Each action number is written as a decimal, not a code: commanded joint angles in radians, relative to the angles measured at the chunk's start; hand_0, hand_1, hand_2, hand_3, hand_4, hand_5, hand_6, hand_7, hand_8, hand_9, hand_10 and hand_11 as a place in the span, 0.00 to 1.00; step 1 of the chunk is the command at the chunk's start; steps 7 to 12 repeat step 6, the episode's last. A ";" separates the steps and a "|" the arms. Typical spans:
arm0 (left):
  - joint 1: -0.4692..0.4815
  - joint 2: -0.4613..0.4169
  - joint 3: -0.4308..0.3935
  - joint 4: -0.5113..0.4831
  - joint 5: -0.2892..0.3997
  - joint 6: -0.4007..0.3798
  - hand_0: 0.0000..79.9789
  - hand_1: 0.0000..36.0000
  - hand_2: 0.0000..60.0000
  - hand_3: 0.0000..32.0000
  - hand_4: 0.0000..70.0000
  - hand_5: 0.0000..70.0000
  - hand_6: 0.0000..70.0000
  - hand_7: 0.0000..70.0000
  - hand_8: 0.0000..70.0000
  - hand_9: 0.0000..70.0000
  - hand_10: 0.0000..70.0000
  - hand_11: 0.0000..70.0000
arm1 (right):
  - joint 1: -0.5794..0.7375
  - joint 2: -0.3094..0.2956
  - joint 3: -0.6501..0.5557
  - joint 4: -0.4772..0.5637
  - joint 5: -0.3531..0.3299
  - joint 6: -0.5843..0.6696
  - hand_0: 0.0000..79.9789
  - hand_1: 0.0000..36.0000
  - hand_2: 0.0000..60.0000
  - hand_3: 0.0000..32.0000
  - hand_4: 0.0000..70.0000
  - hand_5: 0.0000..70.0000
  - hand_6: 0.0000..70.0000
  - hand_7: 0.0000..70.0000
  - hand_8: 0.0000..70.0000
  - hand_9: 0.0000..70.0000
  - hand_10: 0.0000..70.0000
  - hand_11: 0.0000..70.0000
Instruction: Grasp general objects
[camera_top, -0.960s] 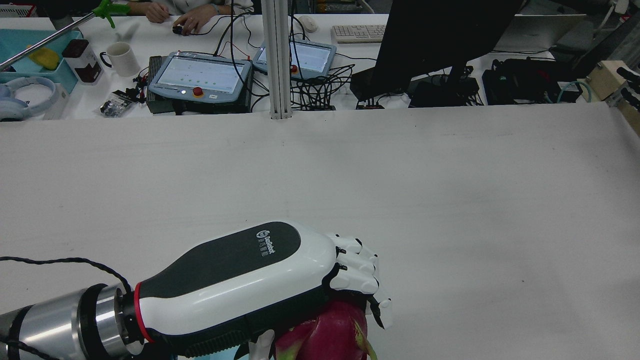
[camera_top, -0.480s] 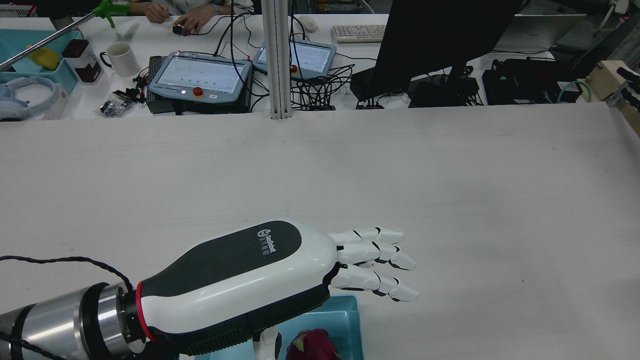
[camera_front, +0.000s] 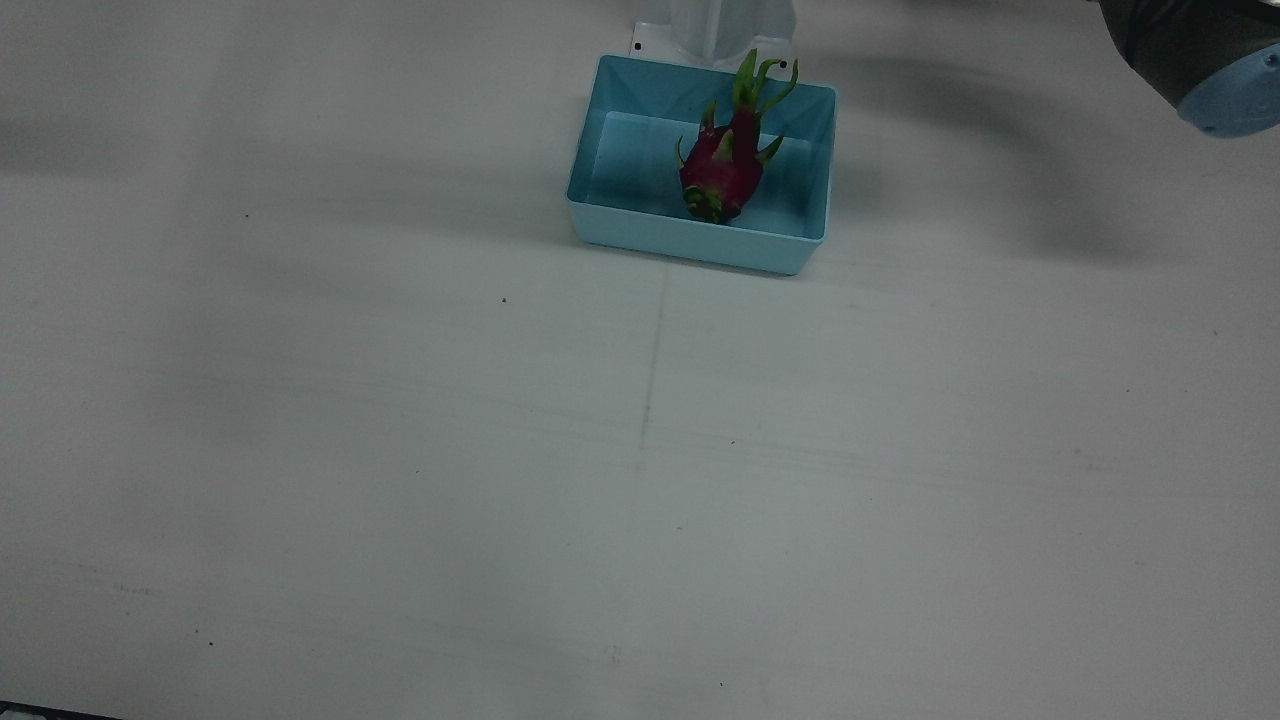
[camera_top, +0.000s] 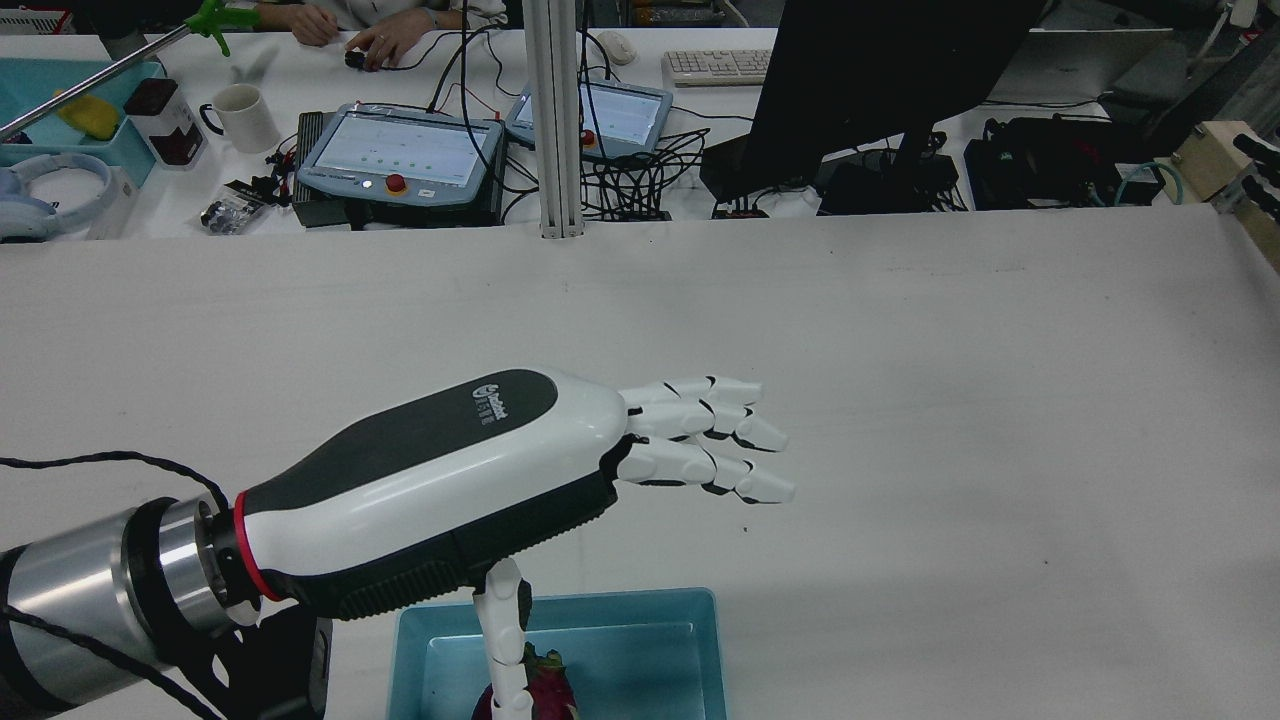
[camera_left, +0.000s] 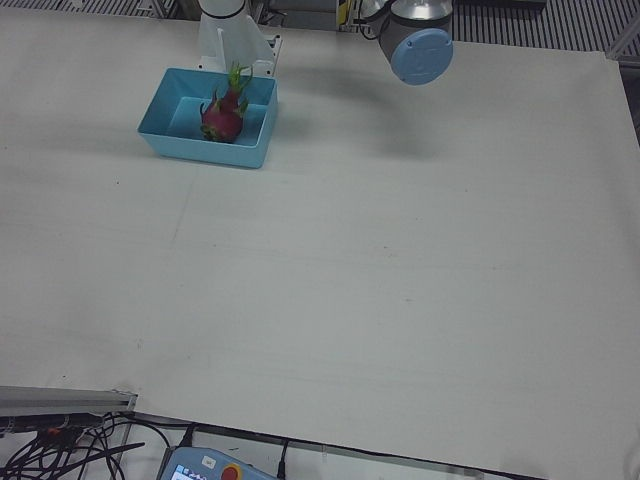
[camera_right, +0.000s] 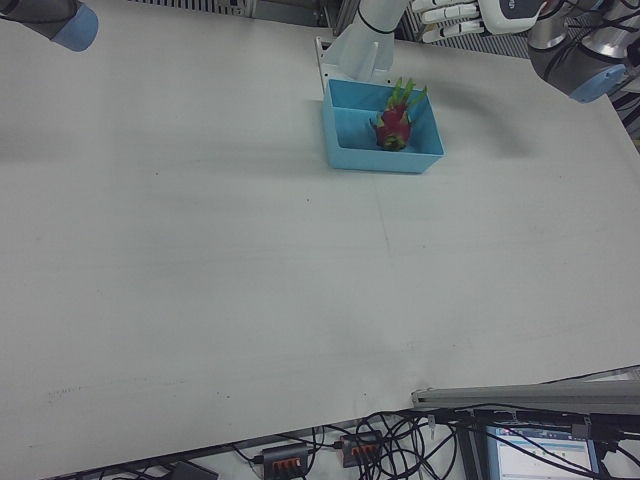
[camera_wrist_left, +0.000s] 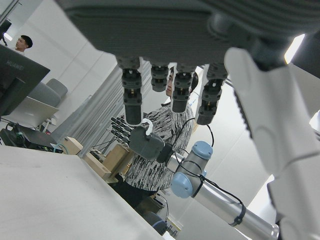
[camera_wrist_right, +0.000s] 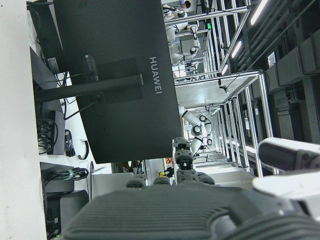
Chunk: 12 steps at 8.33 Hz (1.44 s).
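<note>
A magenta dragon fruit (camera_front: 722, 170) with green scales lies inside a light blue bin (camera_front: 690, 245) near the robot's side of the table. It also shows in the rear view (camera_top: 548, 690), partly hidden by my left thumb. My left hand (camera_top: 600, 450) hovers above the bin (camera_top: 705, 640), fingers stretched out and apart, holding nothing; its white fingers (camera_right: 455, 15) show at the top of the right-front view. My right hand (camera_wrist_left: 137, 140) hangs off to the side, far from the bin, fingers extended and empty.
The white table spreads wide in front of the bin. A monitor, teach pendants (camera_top: 405, 150) and cables lie beyond the table's far edge. A wooden box (camera_top: 1215, 160) stands at the far right. The left arm's blue elbow cap (camera_left: 420, 55) hangs above the table.
My left hand opened and let go of the dragon fruit, which dropped into the blue bin. The hand then rose and drew back with its fingers straight.
</note>
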 joint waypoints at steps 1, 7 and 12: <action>-0.286 0.141 0.068 -0.146 -0.069 -0.193 0.72 1.00 1.00 0.00 0.61 0.67 0.68 0.68 0.51 0.64 0.48 0.72 | 0.000 0.000 0.000 0.000 0.000 0.000 0.00 0.00 0.00 0.00 0.00 0.00 0.00 0.00 0.00 0.00 0.00 0.00; -0.475 0.211 0.252 -0.195 -0.276 -0.416 0.69 1.00 1.00 0.00 0.76 1.00 1.00 1.00 0.86 1.00 0.86 1.00 | 0.000 0.000 0.000 0.000 0.000 0.000 0.00 0.00 0.00 0.00 0.00 0.00 0.00 0.00 0.00 0.00 0.00 0.00; -0.475 0.211 0.252 -0.195 -0.276 -0.416 0.69 1.00 1.00 0.00 0.76 1.00 1.00 1.00 0.86 1.00 0.86 1.00 | 0.000 0.000 0.000 0.000 0.000 0.000 0.00 0.00 0.00 0.00 0.00 0.00 0.00 0.00 0.00 0.00 0.00 0.00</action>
